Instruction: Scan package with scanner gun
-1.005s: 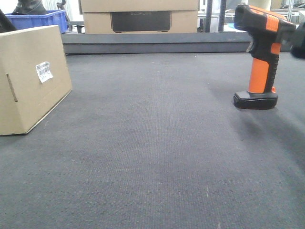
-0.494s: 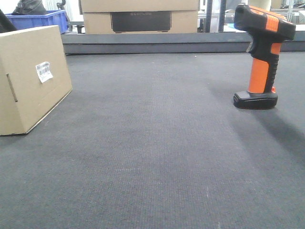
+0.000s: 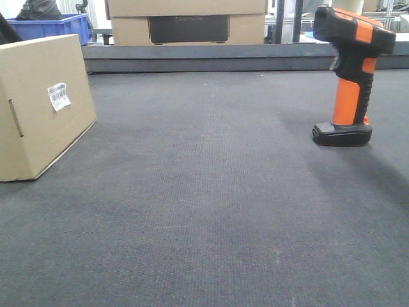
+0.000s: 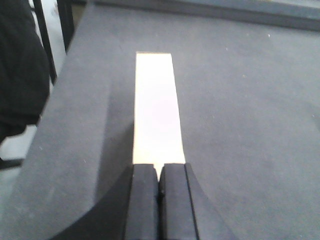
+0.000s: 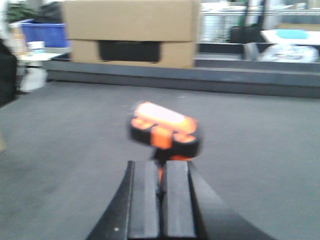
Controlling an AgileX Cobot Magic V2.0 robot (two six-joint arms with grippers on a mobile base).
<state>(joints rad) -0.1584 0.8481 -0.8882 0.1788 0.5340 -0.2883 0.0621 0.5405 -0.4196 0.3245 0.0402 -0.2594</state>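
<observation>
The package (image 3: 38, 105) is a plain brown box with a white barcode label (image 3: 59, 96) and a narrow slot, standing at the left of the grey mat. In the left wrist view its top shows as a bright strip (image 4: 156, 110). My left gripper (image 4: 160, 170) is shut and empty at the strip's near end. The scanner gun (image 3: 350, 77) stands upright on its black base at the right. In the right wrist view it is blurred (image 5: 162, 127), just beyond my right gripper (image 5: 160, 167), which is shut and empty. Neither gripper shows in the front view.
A wider cardboard box with a dark panel (image 3: 188, 22) sits behind a raised ledge (image 3: 211, 61) at the back. A blue bin (image 3: 54, 25) is at the back left. The mat's left edge (image 4: 65, 75) runs beside the package.
A dark blur at the right edge by the scanner gun's head one second ago has left the front view. The scanner gun and package stay in place.
</observation>
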